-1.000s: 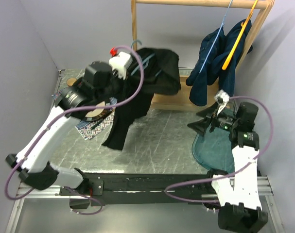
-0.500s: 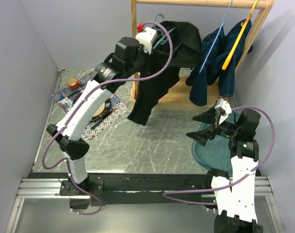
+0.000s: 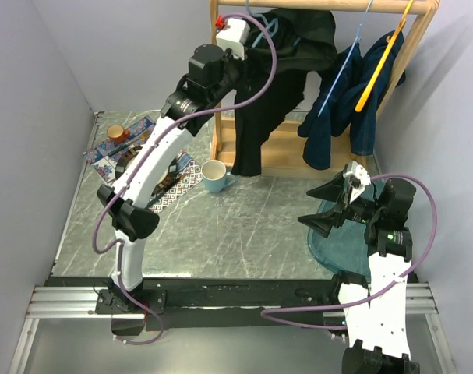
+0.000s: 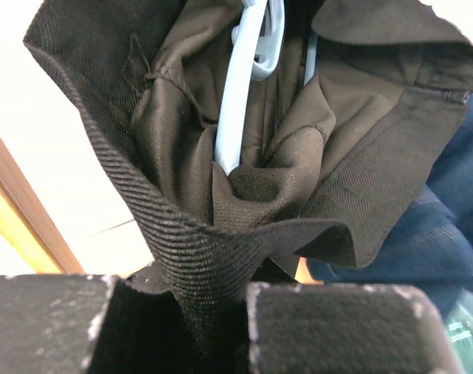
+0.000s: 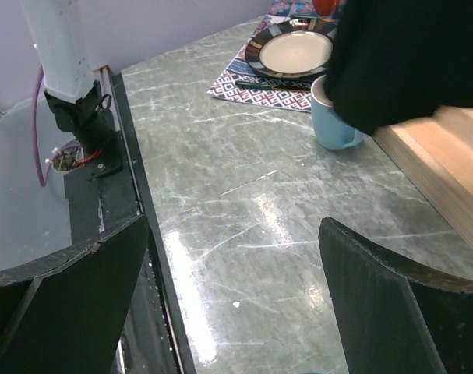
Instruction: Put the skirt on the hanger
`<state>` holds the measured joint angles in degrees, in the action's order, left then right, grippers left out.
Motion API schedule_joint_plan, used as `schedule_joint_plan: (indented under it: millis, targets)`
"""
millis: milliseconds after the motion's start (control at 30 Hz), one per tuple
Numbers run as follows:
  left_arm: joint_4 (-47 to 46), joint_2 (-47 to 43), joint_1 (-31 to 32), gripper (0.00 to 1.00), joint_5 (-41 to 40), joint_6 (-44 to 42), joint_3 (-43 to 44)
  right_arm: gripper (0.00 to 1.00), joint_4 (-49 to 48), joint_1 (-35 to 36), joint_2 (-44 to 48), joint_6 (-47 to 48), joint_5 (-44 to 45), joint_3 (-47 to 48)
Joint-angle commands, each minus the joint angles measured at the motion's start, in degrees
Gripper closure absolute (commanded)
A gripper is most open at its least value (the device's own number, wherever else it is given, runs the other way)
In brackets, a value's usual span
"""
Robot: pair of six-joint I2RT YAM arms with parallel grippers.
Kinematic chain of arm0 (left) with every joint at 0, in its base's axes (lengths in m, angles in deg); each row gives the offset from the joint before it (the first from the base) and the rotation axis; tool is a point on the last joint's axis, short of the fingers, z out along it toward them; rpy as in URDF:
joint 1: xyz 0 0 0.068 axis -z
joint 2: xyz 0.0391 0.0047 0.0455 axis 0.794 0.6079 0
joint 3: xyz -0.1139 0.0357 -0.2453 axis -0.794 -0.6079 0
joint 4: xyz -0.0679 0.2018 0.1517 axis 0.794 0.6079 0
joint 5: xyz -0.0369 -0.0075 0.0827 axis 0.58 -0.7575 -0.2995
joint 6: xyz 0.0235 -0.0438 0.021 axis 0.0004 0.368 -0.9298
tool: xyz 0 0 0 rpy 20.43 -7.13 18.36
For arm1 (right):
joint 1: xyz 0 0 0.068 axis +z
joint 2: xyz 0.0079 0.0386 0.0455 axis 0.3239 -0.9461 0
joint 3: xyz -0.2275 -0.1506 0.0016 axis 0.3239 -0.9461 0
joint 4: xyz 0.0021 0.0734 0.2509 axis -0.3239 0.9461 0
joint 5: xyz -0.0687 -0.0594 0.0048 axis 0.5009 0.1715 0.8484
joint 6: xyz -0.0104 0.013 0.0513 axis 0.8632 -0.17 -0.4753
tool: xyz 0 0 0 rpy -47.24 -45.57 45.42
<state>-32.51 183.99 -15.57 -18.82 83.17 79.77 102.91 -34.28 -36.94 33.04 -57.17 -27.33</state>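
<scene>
Skirt (image 4: 244, 195) on white hanger (image 4: 236, 101) is clamped by left gripper (image 4: 213, 319). Right gripper (image 5: 234, 234) is spread wide. Blue mug (image 3: 213, 176) contents cannot be told.

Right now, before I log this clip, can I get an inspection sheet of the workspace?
Surface: grey marbled table, glossy.
Job's things: black skirt bunched over a pale hanger, up by the wooden rack rail; whether the hook is on the rail, cannot tell.
Clutter: blue mug, plate on patterned mat, teal dish, navy garment and orange hanger on the rack.
End effectors: left end effector shut on the skirt; right end effector open, holding nothing.
Cables: purple cable loops along each arm.
Surroundings: lilac walls.
</scene>
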Motion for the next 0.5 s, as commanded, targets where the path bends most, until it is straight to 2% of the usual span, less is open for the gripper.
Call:
schedule_joint_plan:
  millis: [0, 267, 467]
  targets:
    - [-13.8, 0.95, -2.8, 0.99, 0.6, 4.47, 3.77, 0.03, -3.81, -0.27, 1.18, -1.85, -1.95, -0.86]
    - [-17.59, 3.85, -4.74, 0.99, 1.91, 7.72, 5.96, 0.03, -4.51, -0.18, 1.0, -2.21, -2.47, -1.3]
    - [-15.67, 4.12, -5.35, 0.99, 3.58, 8.25, 4.3, 0.03, -4.6, -0.09, 1.0, -2.38, -2.47, -1.39]
